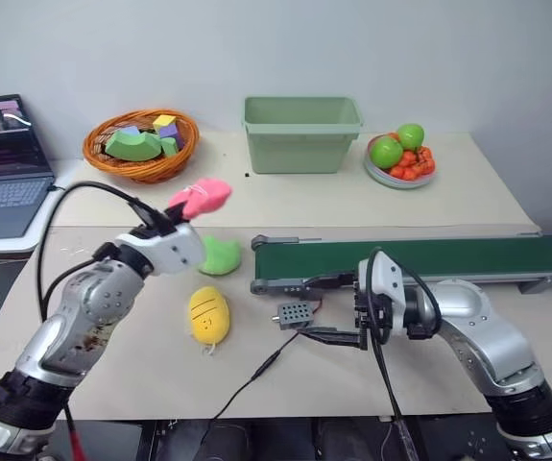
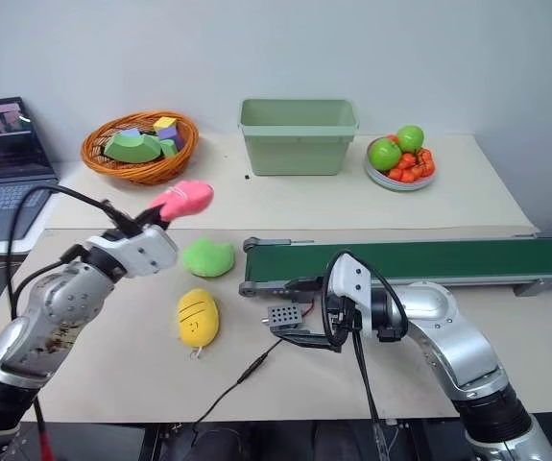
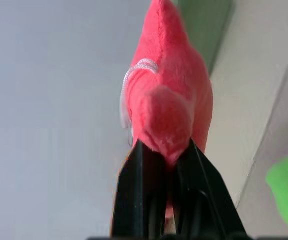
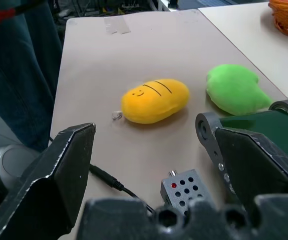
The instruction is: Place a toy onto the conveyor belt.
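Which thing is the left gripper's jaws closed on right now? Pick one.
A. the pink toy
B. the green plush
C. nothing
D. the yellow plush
A: the left gripper has its jaws shut on the pink toy, lifted off the table, while the yellow plush and the green plush lie on the table untouched.

Toy [image 1: 202, 196]: bright pink plush, raised clear of the table, off the belt's roller end. Conveyor belt [image 1: 420, 259]: long, flat, dark green, grey-framed, bare.
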### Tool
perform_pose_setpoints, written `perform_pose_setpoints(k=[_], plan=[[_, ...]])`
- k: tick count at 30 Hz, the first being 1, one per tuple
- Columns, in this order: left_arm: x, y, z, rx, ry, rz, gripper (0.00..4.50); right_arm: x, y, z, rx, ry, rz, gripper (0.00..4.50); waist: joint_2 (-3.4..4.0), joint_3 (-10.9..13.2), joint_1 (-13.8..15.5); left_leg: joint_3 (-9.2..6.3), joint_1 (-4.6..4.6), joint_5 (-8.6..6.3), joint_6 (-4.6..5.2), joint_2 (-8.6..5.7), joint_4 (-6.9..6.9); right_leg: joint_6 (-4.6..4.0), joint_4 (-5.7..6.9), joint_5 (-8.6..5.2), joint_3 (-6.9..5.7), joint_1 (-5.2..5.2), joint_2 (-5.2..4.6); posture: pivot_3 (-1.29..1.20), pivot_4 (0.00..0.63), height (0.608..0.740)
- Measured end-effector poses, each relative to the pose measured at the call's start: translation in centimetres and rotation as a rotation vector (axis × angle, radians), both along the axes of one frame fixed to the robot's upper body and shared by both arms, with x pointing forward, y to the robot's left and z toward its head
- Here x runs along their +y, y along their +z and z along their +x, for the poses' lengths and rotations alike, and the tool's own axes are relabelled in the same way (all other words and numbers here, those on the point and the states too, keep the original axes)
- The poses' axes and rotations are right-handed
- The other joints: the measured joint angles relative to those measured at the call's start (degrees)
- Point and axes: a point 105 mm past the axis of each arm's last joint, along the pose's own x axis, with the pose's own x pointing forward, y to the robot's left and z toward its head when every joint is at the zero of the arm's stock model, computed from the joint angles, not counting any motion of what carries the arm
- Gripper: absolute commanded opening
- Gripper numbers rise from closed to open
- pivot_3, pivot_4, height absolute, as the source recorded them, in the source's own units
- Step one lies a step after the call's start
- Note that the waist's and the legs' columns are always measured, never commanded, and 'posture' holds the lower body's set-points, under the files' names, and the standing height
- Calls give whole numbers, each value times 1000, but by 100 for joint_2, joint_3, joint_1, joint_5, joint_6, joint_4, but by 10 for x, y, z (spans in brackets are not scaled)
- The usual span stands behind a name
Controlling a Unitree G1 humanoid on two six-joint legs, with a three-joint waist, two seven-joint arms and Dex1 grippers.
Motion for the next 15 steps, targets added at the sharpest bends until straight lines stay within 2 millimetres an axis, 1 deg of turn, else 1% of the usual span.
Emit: perform_pose_setpoints(k=[2,5,8,10,12,15], plan=[[-15,-1,0,-65,-84,100,57,-1,0,1,0,-11,3,4500,0,0,-4,5,-10,-1,2,-2,-1,0,11,0,-17,-22,-15,0,150,728],[-37,-17,2,-105,-216,184,57,-1,-1,1,0,-32,11,4500,0,-1,-7,16,-54,0,3,-8,9,-3,28,2,-61,-80,-38,0,150,728],[-49,-43,6,-79,-312,258,57,-2,-2,0,1,-54,17,4500,0,0,-9,15,-70,0,3,-9,25,-4,33,3,-73,-88,-40,0,150,728],[-52,-61,10,-45,-352,283,57,-3,-1,-1,-9,-66,22,4500,-1,0,-12,15,-74,0,6,-12,34,-3,33,3,-73,-87,-41,0,150,728],[-56,-73,14,-30,-382,301,57,-3,0,-4,-15,-77,28,4500,-1,0,-6,14,-75,-1,7,-12,40,-3,35,3,-77,-82,-41,0,150,728],[-68,-77,20,-42,-422,289,57,-4,1,-5,-23,-103,33,4500,-1,0,-4,14,-75,-2,10,-14,53,-1,41,4,-77,-79,-41,0,150,728]])
